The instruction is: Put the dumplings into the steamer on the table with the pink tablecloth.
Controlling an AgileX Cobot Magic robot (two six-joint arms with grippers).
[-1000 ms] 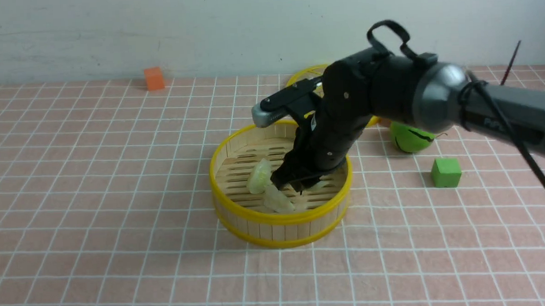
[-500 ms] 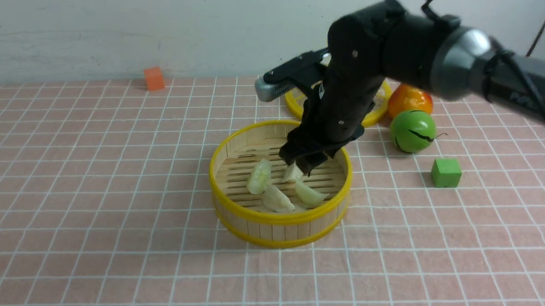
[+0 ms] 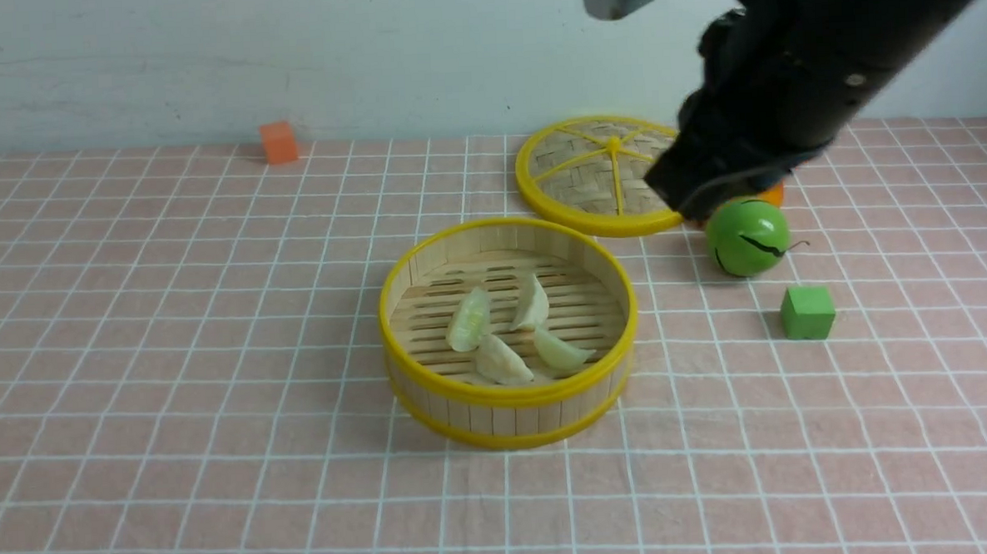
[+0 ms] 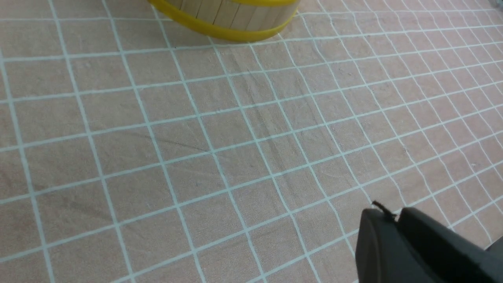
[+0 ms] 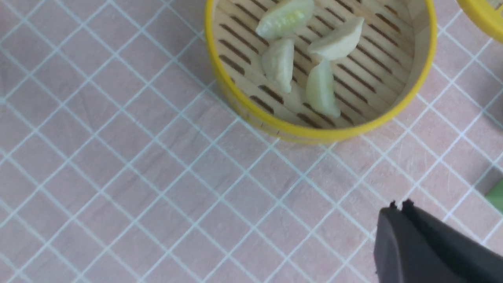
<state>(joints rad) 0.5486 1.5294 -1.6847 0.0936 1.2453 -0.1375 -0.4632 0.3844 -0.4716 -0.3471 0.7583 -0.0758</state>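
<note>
Behind right hand point(image 3: 675, 196), orange object point(image 3: 774, 193) mostly hidden

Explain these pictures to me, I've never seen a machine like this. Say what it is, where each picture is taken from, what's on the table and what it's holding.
It is a robot with two arms, each ending in two fingers. One picture looks forward from between the arms. The other two come from a small camera on each wrist. On the pink cloth stands a round steamer with four dumplings inside. Behind it lies its lid, with a green ball beside that. A green cube and an orange cube sit apart. The dark shape at the upper right is the right arm. The right arm's fingers and the left arm's fingers are closed together, holding nothing.
</note>
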